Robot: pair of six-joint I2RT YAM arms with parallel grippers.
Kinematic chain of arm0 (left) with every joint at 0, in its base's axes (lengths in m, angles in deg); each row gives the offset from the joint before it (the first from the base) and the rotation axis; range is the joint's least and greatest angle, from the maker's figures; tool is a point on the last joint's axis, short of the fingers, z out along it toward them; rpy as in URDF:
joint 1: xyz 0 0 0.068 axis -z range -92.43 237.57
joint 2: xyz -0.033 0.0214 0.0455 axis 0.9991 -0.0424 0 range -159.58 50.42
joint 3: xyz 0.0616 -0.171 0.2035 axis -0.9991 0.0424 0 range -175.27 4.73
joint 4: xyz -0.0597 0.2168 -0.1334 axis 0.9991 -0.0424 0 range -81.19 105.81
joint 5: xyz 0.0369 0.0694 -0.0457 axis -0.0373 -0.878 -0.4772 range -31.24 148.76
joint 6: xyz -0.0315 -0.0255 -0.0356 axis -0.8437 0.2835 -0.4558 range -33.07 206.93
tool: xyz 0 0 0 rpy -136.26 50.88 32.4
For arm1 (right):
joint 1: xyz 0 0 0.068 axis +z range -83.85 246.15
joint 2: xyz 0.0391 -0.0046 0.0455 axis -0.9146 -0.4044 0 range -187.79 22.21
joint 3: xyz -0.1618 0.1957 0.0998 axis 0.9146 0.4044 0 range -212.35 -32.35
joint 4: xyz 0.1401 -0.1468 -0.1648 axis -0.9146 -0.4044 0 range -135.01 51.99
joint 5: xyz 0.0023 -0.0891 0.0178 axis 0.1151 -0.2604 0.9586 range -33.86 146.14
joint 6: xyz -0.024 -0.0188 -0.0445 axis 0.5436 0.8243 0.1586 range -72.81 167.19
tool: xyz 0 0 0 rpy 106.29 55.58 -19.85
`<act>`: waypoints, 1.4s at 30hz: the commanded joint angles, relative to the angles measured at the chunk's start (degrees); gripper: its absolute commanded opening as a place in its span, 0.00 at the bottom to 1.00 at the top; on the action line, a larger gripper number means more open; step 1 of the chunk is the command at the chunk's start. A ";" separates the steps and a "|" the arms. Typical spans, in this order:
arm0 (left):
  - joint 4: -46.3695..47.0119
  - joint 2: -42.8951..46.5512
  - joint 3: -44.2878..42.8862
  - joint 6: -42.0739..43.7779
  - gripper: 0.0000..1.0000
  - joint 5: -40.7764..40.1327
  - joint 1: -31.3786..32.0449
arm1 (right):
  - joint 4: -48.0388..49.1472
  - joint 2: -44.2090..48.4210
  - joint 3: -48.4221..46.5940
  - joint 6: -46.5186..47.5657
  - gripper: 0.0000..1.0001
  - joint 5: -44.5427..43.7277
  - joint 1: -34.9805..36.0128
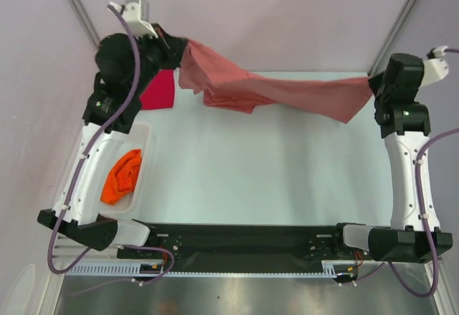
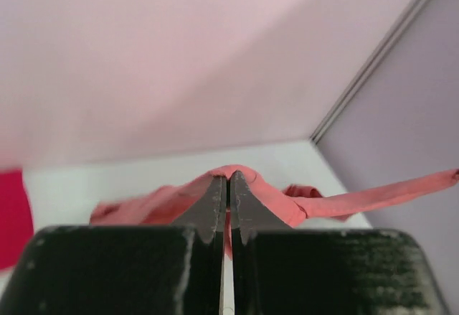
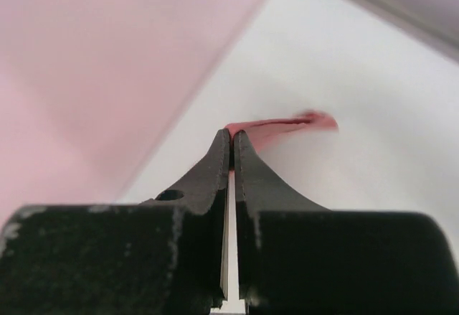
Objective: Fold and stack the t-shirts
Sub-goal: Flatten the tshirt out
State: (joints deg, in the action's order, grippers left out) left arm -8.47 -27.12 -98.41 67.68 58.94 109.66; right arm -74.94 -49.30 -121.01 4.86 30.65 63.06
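Two closed grippers carry the salmon-pink t-shirt (image 1: 287, 89) above the far side of the table (image 1: 251, 179), its long axis running left to right between them. The left gripper (image 2: 228, 180) is clamped on the bunched end and the right gripper (image 3: 231, 134) pinches the stretched corner. The cloth sags, twisted and wrinkled. The crimson t-shirt (image 1: 159, 90) lies folded near the left end, and the orange t-shirt (image 1: 122, 175) sits crumpled in the white basket (image 1: 145, 134).
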 commanded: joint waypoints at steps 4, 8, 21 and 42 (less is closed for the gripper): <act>8.28 1.33 -19.90 3.69 0.00 7.63 -0.29 | 12.73 8.64 -10.29 6.29 0.00 -5.18 -0.33; 7.75 3.97 -27.11 2.55 0.00 8.69 -0.29 | 17.85 14.10 -13.20 10.59 0.00 -4.83 -0.33; 10.65 8.72 -30.03 0.43 0.00 5.36 -0.29 | 20.49 22.29 -14.53 14.37 0.00 -4.91 2.13; 33.05 -23.15 4.35 -4.12 0.00 2.37 -7.67 | 45.95 -3.88 24.41 15.61 0.00 -8.52 -2.44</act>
State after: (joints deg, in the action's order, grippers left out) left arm 15.27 -45.50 -93.07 67.31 62.90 103.41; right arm -40.32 -48.12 -96.79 19.92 22.52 62.36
